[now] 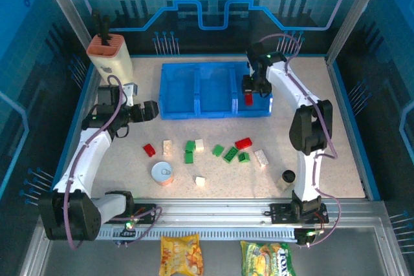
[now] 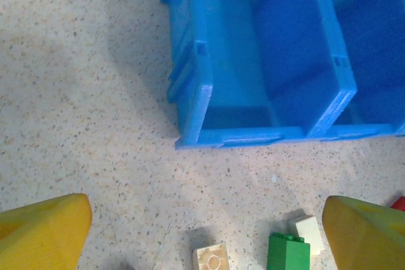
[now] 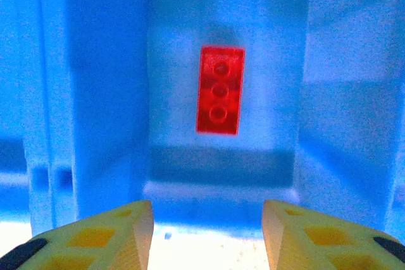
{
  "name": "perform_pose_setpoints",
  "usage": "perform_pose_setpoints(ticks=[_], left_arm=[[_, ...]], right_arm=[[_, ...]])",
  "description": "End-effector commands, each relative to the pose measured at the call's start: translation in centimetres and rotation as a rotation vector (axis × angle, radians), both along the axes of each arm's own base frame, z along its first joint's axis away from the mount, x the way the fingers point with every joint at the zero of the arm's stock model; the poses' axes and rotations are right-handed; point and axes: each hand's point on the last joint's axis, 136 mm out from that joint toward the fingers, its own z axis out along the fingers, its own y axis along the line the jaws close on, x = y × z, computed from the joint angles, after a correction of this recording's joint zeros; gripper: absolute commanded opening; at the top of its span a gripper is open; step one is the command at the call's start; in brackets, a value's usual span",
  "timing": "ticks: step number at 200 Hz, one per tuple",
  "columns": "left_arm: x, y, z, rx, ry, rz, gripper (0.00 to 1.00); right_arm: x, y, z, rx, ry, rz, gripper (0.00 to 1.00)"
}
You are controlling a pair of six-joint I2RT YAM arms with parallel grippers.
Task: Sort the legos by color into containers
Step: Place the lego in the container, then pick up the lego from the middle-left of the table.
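Speckled table point(image 1: 323, 159) inside blue booth. Legos point(image 1: 230, 154) strewn mid-frame below tray point(image 1: 213, 115); red brick point(image 3: 219, 90) lying in rightmost compartment. Likely light, rigid, slick: pinch flat sides. Left claw point(image 2: 207, 210) wide, empty; right claw point(image 3: 207, 210) part-open, empty.

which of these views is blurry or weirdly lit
Right wrist view: heavy blue cast, and the red brick looks soft and glowing. Left wrist view: tray sharp, yellow fingers in the bottom corners out of focus, shadow on the table beside the tray. Top view: sharp, bright glare on the can.
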Motion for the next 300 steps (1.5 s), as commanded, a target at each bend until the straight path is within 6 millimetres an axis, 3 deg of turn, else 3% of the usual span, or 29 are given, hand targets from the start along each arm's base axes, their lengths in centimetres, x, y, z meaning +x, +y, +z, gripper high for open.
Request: perform_pose_setpoints(ticks=[1,57,109,198,300], left_arm=[[-0.5,0.3,-0.5,0.003,0.085,0.037,0.93],[-2.1,-2.2,-1.9,0.007,0.235,0.007,0.90],[-4.0,-4.8,-5.3,0.101,0.372,-0.005,0.79],[-5.9,-6.6,-11.6,0.197,0.552,-0.031,0.65],[-6.7,-7.0,-16.7,0.242,0.681,-0.031,0.56]], right_arm=[[-2.4,0.4,0.8,0.028,-0.014,-0.002,0.50],[-8.2,-0.4,-0.4,0.027,0.011,0.010,0.50],[-11.2,-1.7,-0.8,0.015,0.011,0.006,0.50],[-13.7,-2.8,-2.0,0.003,0.026,0.001,0.50],[-14.4,-3.9,-1.7,-0.036,0.028,-0.017,0.51]])
